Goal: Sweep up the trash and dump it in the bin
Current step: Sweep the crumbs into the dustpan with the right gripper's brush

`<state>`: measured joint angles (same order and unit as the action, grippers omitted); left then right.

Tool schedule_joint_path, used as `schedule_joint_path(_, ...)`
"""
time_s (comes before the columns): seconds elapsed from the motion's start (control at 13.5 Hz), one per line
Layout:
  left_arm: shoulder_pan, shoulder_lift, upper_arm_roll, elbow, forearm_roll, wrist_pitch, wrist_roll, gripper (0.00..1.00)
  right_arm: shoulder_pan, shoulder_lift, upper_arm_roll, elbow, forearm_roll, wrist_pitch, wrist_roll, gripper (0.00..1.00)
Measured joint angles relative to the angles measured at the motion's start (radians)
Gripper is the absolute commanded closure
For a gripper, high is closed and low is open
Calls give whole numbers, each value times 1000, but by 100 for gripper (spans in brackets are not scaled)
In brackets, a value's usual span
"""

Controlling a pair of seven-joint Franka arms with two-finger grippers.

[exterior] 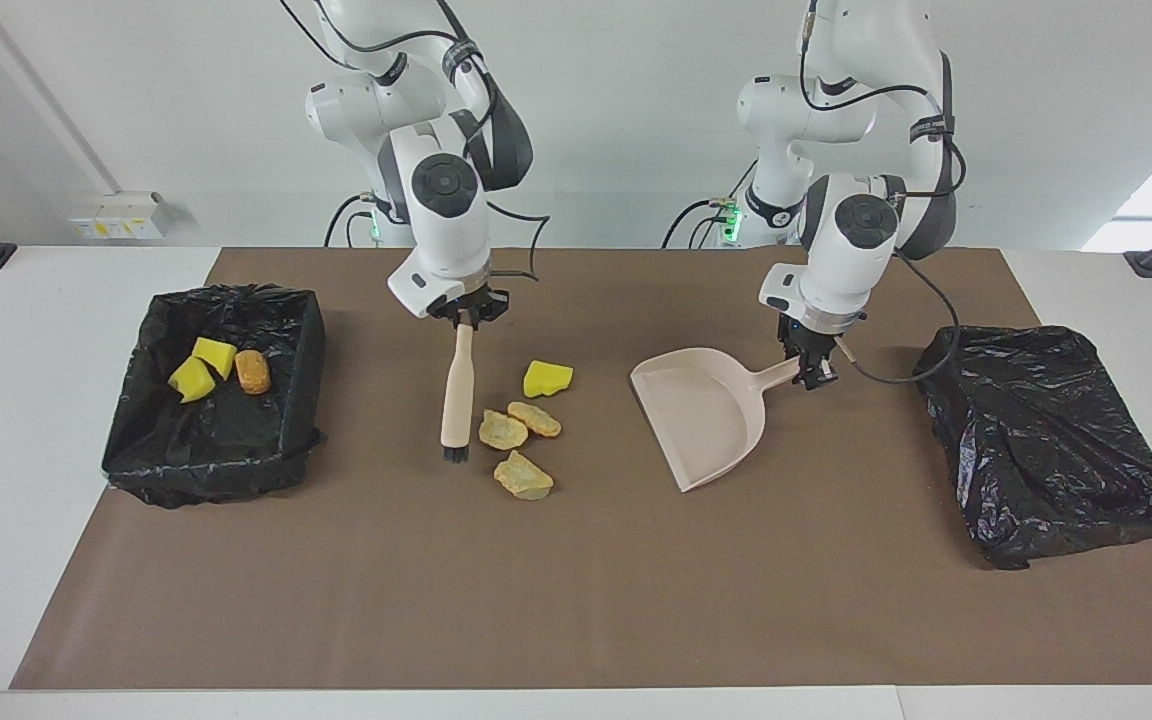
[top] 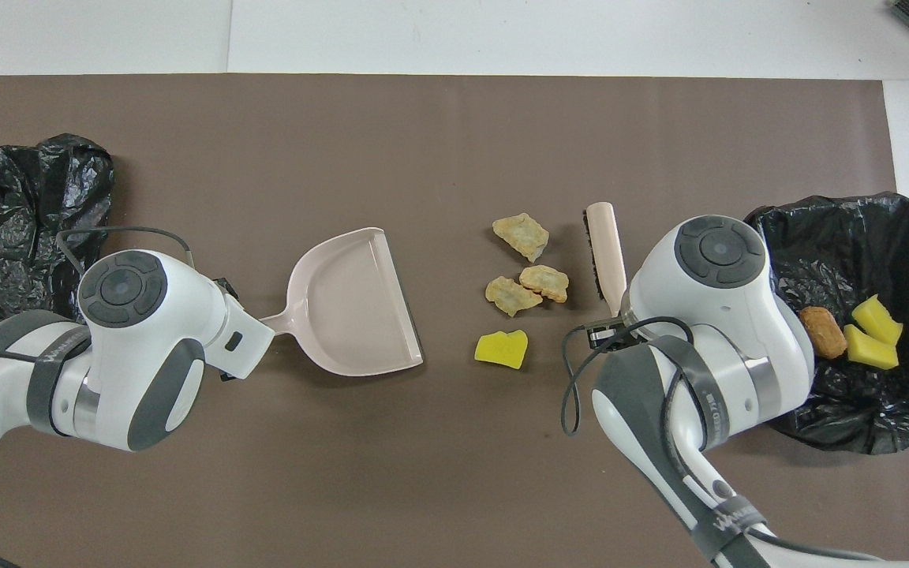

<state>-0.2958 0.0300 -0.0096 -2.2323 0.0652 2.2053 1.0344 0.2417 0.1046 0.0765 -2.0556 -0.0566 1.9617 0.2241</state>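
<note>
The brush (exterior: 457,397) is gripped at its handle top by the right hand (exterior: 466,312), closed tight on it, bristles held above the bench (exterior: 576,590) just beside four loose bits of trash (exterior: 524,430), apparently so they can be swept toward the dustpan (exterior: 701,415). The dustpan is held by its handle in the closed left hand (exterior: 812,368), its open mouth turned toward the trash. Three bits already lie in the open lined bin (exterior: 308,330); a covered black bag (exterior: 1046,440) sits at the left arm's end
</note>
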Motion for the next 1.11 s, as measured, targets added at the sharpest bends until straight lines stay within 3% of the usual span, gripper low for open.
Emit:
schedule_joint_path(0.22, 1, 0, 8, -4, -19, 13, 0, 100, 37, 62, 12, 15, -4, 25, 0, 100)
schedule_joint_path(0.52, 0, 0, 7, -6, -21, 17, 0, 100, 178, 105, 18, 60, 51, 25, 9, 100)
schedule_joint_path(0.82, 0, 0, 7, -6, -21, 17, 0, 100, 311, 146, 20, 113, 196, 25, 11, 100)
schedule_joint_path(1.11, 0, 0, 7, -6, -22, 18, -1, 100, 326, 178, 15, 175, 444, 26, 12, 100)
